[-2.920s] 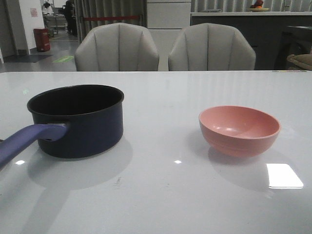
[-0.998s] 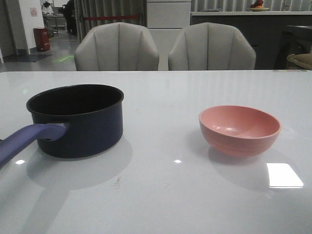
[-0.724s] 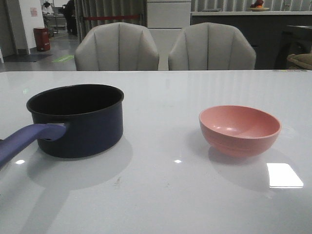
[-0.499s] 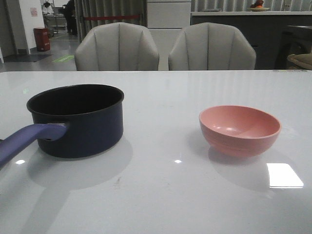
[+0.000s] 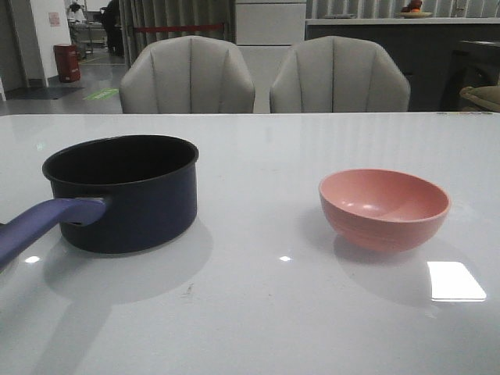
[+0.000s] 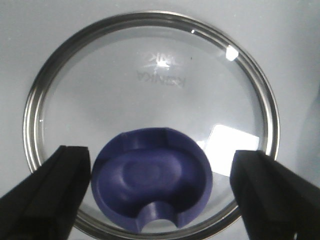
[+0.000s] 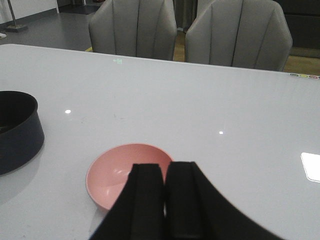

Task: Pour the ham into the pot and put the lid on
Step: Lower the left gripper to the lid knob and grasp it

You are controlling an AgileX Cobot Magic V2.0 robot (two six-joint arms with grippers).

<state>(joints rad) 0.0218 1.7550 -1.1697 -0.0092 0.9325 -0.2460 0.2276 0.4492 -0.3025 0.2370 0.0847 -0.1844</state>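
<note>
The dark navy pot (image 5: 129, 207) stands on the left of the white table with its purple-blue handle (image 5: 39, 223) pointing to the front left. No ham shows; the pink bowl (image 5: 383, 207) on the right looks empty, and the pot's inside is dark. Neither gripper shows in the front view. In the left wrist view the lid (image 6: 150, 85) lies flat under my open left gripper (image 6: 162, 152), one finger on each side of the dark-blue knob (image 6: 152, 177), not touching it. My right gripper (image 7: 165, 170) is shut and empty, over the near side of the bowl (image 7: 112, 172).
Two grey chairs (image 5: 187, 74) stand behind the table's far edge. The pot's rim also shows in the right wrist view (image 7: 17, 135). A bright light patch (image 5: 455, 281) reflects off the tabletop in front of the bowl.
</note>
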